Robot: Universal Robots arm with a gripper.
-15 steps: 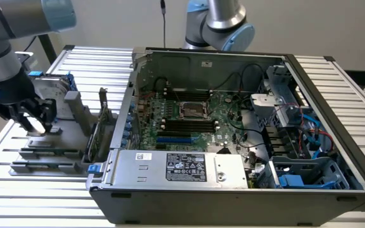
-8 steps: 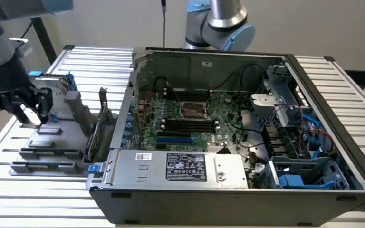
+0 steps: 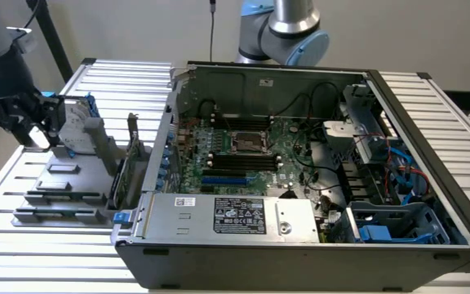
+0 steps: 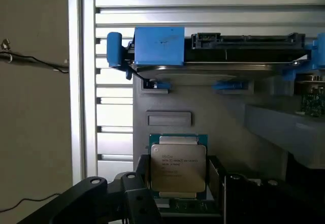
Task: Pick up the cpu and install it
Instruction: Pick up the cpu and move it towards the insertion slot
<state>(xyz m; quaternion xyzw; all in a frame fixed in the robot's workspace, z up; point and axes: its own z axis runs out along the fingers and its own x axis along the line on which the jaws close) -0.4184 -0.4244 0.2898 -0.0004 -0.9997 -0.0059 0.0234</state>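
cpu (image 4: 177, 169) | flat square, matte silvery lid | gripper (image 4: 179, 161) wide, straddling it

Soft, even room light: the table (image 3: 455, 116) slats gleam pale, the cpu (image 4: 177, 167) shines dully, and shadows stay faint.

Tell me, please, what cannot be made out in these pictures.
Chip: wrist view, print too small to read; whether the tool touches it is unclear.
Socket: exterior view, pins too small to see.
Hard drive: wrist view, one end cut off by the picture's edge.
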